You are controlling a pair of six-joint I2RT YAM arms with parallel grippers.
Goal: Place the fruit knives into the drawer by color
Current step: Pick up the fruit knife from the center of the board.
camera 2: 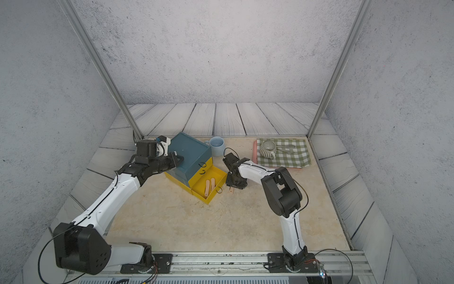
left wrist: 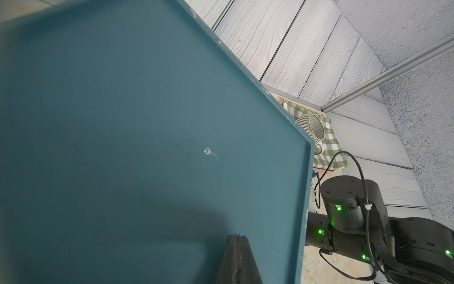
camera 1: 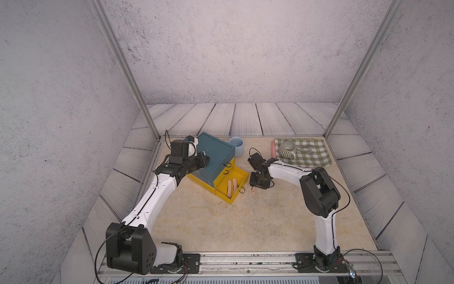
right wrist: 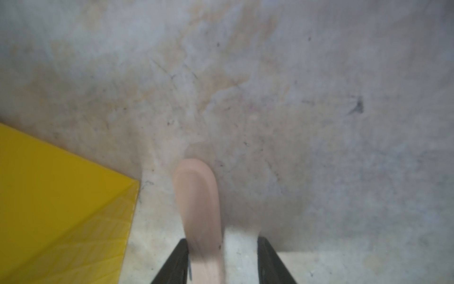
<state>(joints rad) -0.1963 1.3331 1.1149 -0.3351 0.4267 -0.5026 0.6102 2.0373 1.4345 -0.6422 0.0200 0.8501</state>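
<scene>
The drawer (camera 1: 216, 152) (camera 2: 189, 152) is a small chest with a dark teal top over yellow tiers, standing at the back left. Its bottom yellow tier (camera 1: 242, 186) (camera 2: 219, 184) is pulled out, and two peach-pink fruit knives (camera 1: 232, 186) (camera 2: 210, 185) lie inside. My left gripper (camera 1: 205, 159) (left wrist: 237, 237) is shut and rests on the chest's teal top (left wrist: 147, 123). A third pink knife (right wrist: 199, 196) (camera 1: 253, 190) lies on the table beside the open tier. My right gripper (camera 1: 256, 185) (right wrist: 222, 239) is low over it, jaws apart. The knife lies against one finger, with a gap to the other.
A pale blue cup (camera 1: 237, 146) stands behind the chest. At the back right a green checked cloth (camera 1: 314, 157) carries a striped mug (camera 1: 287, 148) and a metal utensil (camera 1: 305, 148). Grey plank walls and metal posts ring the beige table.
</scene>
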